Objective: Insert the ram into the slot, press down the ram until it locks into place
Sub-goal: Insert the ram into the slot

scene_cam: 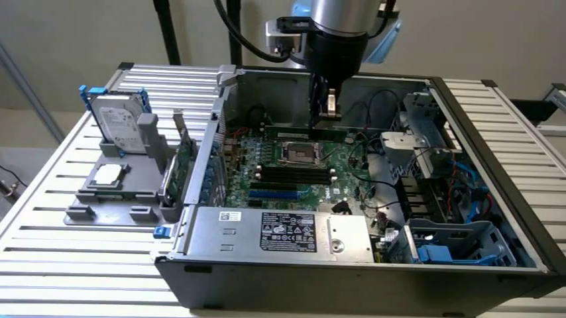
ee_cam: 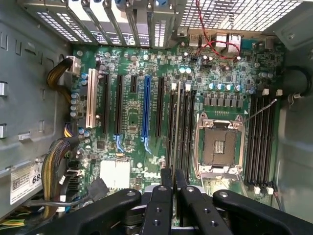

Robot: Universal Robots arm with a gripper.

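The slot (scene_cam: 292, 173) lies empty, its length running across the exterior view. Above it the ram (scene_cam: 292, 130) hangs level and parallel, long axis left-to-right, pinched edge-up in the narrow tool (scene_cam: 327, 118). This looks like the alignment step; seating calls for a straight, edge-matched descent.

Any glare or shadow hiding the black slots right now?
Wrist view: backlight washes out the vent grille, slots evenly lit, no glare. Exterior view: case interior dimmer than the table, but slots and the ram in the gripper show.
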